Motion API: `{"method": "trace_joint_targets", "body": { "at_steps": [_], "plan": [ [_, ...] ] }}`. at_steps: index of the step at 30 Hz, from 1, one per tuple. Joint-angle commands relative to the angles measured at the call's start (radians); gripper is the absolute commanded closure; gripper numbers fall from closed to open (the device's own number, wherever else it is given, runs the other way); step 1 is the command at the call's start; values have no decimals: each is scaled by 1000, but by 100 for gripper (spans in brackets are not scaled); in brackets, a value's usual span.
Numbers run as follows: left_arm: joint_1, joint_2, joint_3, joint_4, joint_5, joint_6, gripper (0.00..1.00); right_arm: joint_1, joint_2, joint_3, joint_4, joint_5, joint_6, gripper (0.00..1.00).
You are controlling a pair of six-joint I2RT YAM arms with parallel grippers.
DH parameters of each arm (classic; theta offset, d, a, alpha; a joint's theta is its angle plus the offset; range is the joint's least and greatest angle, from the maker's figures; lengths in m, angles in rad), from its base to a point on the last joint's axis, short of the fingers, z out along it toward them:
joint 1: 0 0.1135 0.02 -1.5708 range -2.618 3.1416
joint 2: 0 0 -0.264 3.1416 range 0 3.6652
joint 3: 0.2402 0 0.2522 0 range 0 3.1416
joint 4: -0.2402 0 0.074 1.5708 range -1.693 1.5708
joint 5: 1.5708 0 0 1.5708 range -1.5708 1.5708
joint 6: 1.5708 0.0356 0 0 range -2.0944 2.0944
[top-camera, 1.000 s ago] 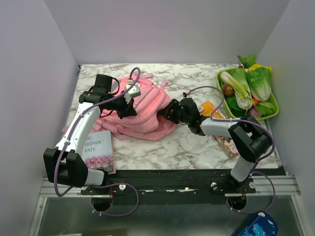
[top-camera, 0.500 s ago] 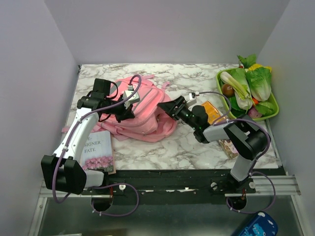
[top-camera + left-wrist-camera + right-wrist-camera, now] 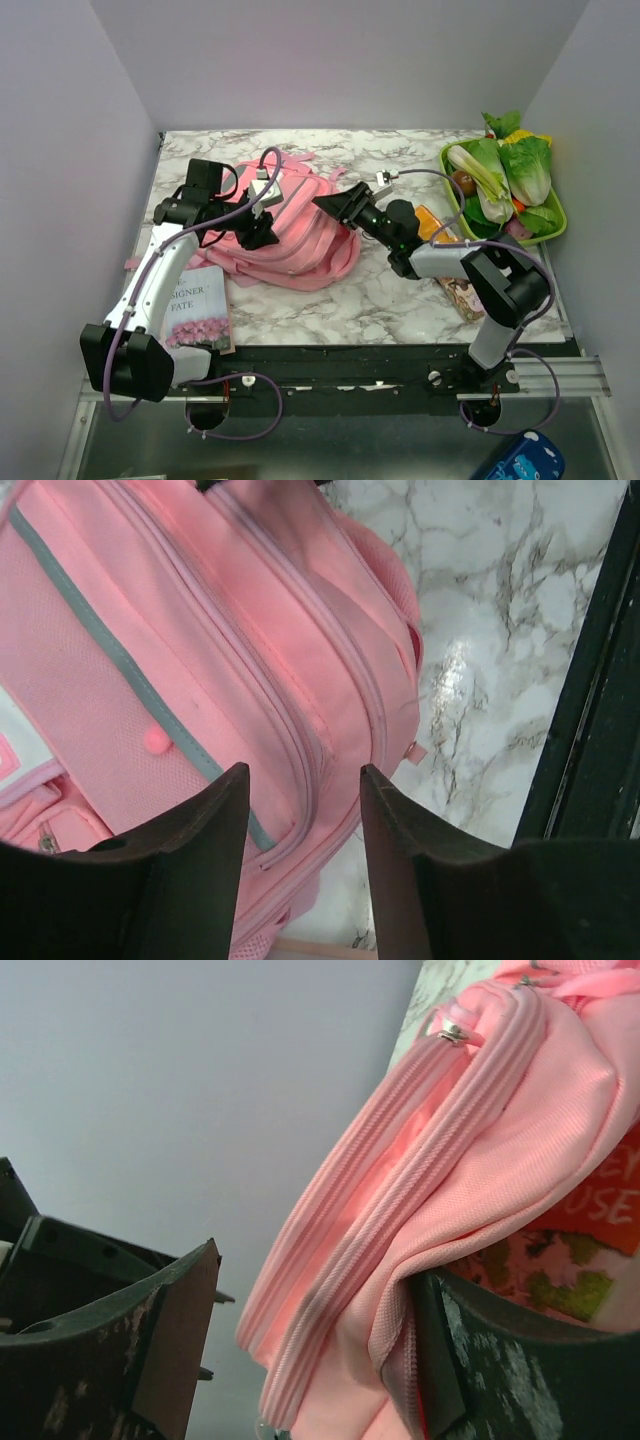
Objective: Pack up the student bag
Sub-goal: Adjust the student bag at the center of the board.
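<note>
- Biggest shift over the last second is on the right side; the right gripper (image 3: 333, 203) was tucked low against the right flank of the student bag (image 3: 300, 250), and now it sits higher and further in, at the bag's upper right edge
- left gripper (image 3: 262, 228) hangs over much the same spot on the bag's left half as before, but its jaws have parted; the left elbow has also slid back toward the near-left corner
- bag itself has barely budged; it lies slumped on the marble table (image 3: 400, 295), left of centre, between the two arms, zip pockets facing up
- left gripper right now: released, nothing pinched; its wrist view just shows pink fabric and a grey-green stripe below the gap
- right gripper: also spread wide; a fold of pink fabric with two zip tracks sags between the jaws and leans on one of the fingers (image 3: 470, 1370); the other is well clear of it, so I'd call that resting, not a grasp
- handling-wise I reckon it's soft and floppy, and it looks light and mostly unfilled; it'll crumple and sag rather than lift as one piece; the fabric looks smooth enough that a shallow pinch could slip off
- best places to grab, imo: a bunched fold right by a zip seam, or the metal zip pull (image 3: 455, 1030) if a pocket needs opening; probably one arm pinning the bag while the other pulls
- nearby stuff: a book (image 3: 200, 312) lies just beside the bag's near-left corner; the green tray of veg (image 3: 552, 228) sits well apart at the far right
</note>
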Motion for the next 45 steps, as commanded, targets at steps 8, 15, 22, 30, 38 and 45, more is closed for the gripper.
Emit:
{"method": "trace_joint_targets", "body": {
  "at_steps": [8, 15, 22, 30, 38, 45],
  "plan": [
    [-27, -45, -73, 354, 26, -389, 25, 61, -127, 133, -183, -65, -149, 21],
    [-41, -31, -157, 486, -61, -475, 25, 86, -142, 172, -206, -73, -147, 21],
    [-50, -19, -187, 573, -186, -526, 36, 110, -169, 204, -258, -73, -173, 21],
    [-104, 53, -146, 482, -258, -472, 90, 112, -205, 238, -420, -59, -254, 18],
    [-82, 9, -48, 432, -282, -442, 100, 112, -330, 270, -898, 259, -518, 0],
    [-55, -3, 103, 357, -207, -460, 100, -175, -333, 227, -1093, 65, -511, 0]
  ]
}}
